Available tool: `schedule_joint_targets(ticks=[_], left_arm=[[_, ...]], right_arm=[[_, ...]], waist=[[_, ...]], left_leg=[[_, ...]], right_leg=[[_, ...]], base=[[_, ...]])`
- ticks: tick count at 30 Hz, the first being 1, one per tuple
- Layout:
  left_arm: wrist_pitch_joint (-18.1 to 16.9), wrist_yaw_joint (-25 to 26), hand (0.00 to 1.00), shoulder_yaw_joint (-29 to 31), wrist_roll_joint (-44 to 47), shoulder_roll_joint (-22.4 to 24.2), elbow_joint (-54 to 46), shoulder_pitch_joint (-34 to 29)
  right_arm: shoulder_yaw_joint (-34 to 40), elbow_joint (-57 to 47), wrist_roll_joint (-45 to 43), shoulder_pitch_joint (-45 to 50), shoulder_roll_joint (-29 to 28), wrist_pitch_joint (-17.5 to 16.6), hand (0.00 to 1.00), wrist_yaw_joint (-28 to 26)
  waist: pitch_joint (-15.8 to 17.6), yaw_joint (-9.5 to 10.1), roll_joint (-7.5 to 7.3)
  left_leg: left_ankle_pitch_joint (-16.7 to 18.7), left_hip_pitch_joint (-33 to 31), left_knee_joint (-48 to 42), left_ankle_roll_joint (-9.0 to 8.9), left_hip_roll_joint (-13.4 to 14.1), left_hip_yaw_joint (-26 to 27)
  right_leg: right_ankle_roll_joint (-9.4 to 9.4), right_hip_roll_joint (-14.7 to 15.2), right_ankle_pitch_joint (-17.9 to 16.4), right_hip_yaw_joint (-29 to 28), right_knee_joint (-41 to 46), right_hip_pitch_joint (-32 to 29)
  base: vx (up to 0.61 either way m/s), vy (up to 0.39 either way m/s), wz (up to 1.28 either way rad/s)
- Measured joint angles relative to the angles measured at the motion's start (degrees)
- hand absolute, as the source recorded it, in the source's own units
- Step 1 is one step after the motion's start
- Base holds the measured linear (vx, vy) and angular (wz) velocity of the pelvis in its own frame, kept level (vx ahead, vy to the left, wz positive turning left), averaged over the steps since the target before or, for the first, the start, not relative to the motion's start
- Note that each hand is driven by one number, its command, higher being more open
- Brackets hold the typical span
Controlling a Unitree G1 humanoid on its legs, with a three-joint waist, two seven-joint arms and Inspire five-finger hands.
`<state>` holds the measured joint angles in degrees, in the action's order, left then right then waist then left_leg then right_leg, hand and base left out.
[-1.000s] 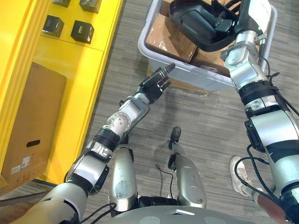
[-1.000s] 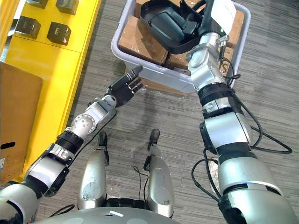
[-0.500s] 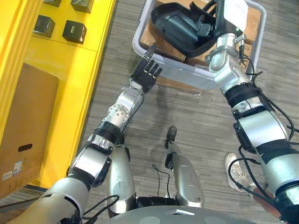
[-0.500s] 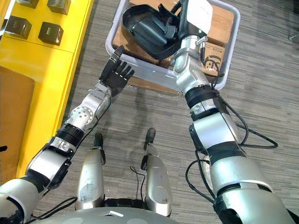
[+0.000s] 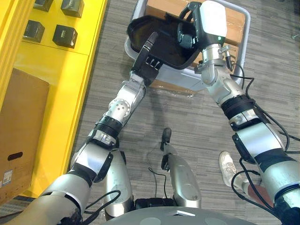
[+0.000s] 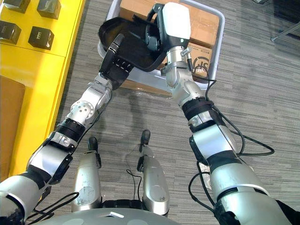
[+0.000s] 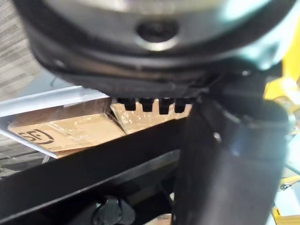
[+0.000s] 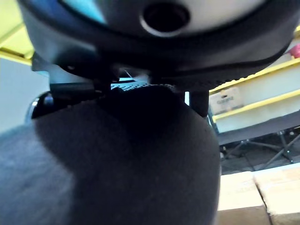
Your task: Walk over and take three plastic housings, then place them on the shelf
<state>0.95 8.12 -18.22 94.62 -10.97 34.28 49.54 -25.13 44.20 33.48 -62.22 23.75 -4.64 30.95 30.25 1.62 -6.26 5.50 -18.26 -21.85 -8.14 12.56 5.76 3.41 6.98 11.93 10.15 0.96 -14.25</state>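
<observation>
**Here, one housing up over the bin's corner, a hand on each side**

A black plastic housing [image 5: 157, 33], hollow side up, hangs tilted above the near-left corner of the grey bin [image 5: 244, 29], clear of the wrapped cardboard boxes [image 5: 233, 18] that lie inside it. The right hand [image 5: 186, 33] has it by the right end, with dark fingers hooked over the rim and into the hollow. Black on black, how far they close is hard to make out. The left hand [image 5: 146, 63] reaches up from below, its thumb over the hollow and its other fingers under the near rim, grasping nothing. In the left wrist view the housing [image 7: 93, 173] runs as a dark band just past the fingers, with the boxes behind it.

The yellow shelf [image 5: 61, 79] stands well apart on the left. Small black boxes [image 5: 64, 33] sit on its lower level and a brown carton [image 5: 18, 131] stands there too. A person's shoe [image 5: 228, 165] rests on the grey floor [image 5: 187, 117] by the right arm.
</observation>
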Motion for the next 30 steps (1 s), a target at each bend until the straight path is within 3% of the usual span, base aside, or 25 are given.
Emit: schedule_joint_targets(ticks=[3,4,8,10,12,16,20,23,26,27,30], left_arm=[[0.1,0.03,1.0,-1.47,-0.32,0.02,0.07,-0.18],[0.09,0.03,0.0,-1.67,-0.45,0.03,0.07,-0.18],[-1.8,-0.07,0.0,-2.34,-0.49,0.02,0.08,-0.91],[-3.91,-1.05,0.0,-2.87,-0.5,0.09,0.07,-2.05],[-8.15,-2.48,0.0,-3.5,-0.44,0.64,0.06,-3.35],[-12.15,-4.66,0.0,-5.28,-0.64,1.0,-0.26,-5.88],[-15.09,-7.29,0.0,-7.39,-5.1,1.03,-3.03,-12.63],[-15.43,-10.41,0.0,-8.02,-9.29,1.02,-5.82,-17.6],[-17.65,-14.39,0.0,-8.26,-13.1,1.14,-8.9,-23.94],[-18.29,-14.62,0.0,-8.42,-14.65,1.18,-10.39,-26.48],[-22.5,-12.87,0.0,-8.24,-22.13,2.0,-14.4,-31.71]], right_arm=[[-0.13,-0.16,0.06,1.56,-0.35,-2.04,0.0,1.06],[-0.11,-0.58,0.06,1.99,-0.44,-2.4,0.0,1.28],[1.2,-5.82,2.07,6.34,-0.8,-4.23,0.0,2.25],[2.03,-7.78,2.07,8.82,-1.5,-5.38,0.0,2.3],[3.2,-11.75,2.08,13.67,-1.78,-6.99,0.0,3.0],[6.38,-17.73,2.27,21.64,-4.06,-8.94,0.0,4.73],[7.57,-24.99,4.55,33.09,-5.81,-12.7,0.0,8.62],[9.17,-28.86,6.21,41.37,-8.43,-16.37,0.0,11.82],[9.31,-30.87,8.8,48.19,-11.31,-19.76,0.0,15.11],[9.23,-31.16,8.9,50.53,-11.88,-20.8,1.0,15.86],[8.66,-31.7,8.77,54.33,-13.09,-22.79,1.0,16.38]], waist=[[0.01,0.0,-0.01],[-0.01,-0.05,-0.04],[-0.01,-0.07,-0.12],[-0.02,-0.14,-0.19],[-0.04,-0.03,-0.24],[-0.1,0.02,-0.42],[-0.14,-0.21,-0.54],[-0.35,-0.08,-0.83],[-4.05,-0.21,-1.74],[-6.2,-0.18,-1.87],[-9.77,-0.16,-1.09]], left_leg=[[0.0,0.8,0.17,0.0,0.0,0.12],[0.0,0.93,0.18,0.0,0.0,0.12],[-0.06,2.33,1.01,-0.06,-0.02,0.53],[-0.09,3.66,1.66,-0.08,-0.02,0.82],[-0.25,5.17,2.92,-0.23,-0.09,1.0],[-0.84,6.8,4.98,-0.51,-0.27,1.3],[-0.91,10.1,6.62,-0.55,-0.37,1.55],[-0.72,13.65,8.17,-0.45,-0.69,1.82],[-0.14,15.05,9.99,-0.01,-0.87,1.91],[-0.16,15.36,10.57,0.0,-0.95,1.98],[-0.34,17.38,12.24,-0.27,-1.14,2.35]], right_leg=[[0.0,0.0,0.0,-0.04,-0.11,0.7],[0.0,0.0,0.0,-0.04,-0.12,0.79],[0.01,0.0,0.0,-0.23,-0.36,1.74],[0.02,-0.03,-0.01,-0.27,-1.08,3.01],[0.02,-0.07,0.0,-0.15,-2.01,4.39],[0.03,-0.09,-0.01,0.03,-3.0,5.44],[0.03,-0.18,-0.06,0.54,-4.21,8.52],[0.03,-0.04,-1.14,0.73,-4.29,11.38],[0.02,0.01,-2.36,1.06,-5.14,12.41],[0.01,0.01,-2.4,1.17,-5.36,12.46],[0.62,0.15,-2.71,1.38,-5.35,13.56]], base=[[0.0,0.0,0.0],[0.0,0.0,0.0],[0.01,0.016,-0.02],[0.02,0.017,-0.02],[0.04,0.021,0.01],[0.05,0.018,0.01],[0.08,0.026,0.01],[0.03,0.015,0.01],[0.01,0.003,0.0],[0.08,0.021,-0.01],[0.1,0.03,-0.01]])
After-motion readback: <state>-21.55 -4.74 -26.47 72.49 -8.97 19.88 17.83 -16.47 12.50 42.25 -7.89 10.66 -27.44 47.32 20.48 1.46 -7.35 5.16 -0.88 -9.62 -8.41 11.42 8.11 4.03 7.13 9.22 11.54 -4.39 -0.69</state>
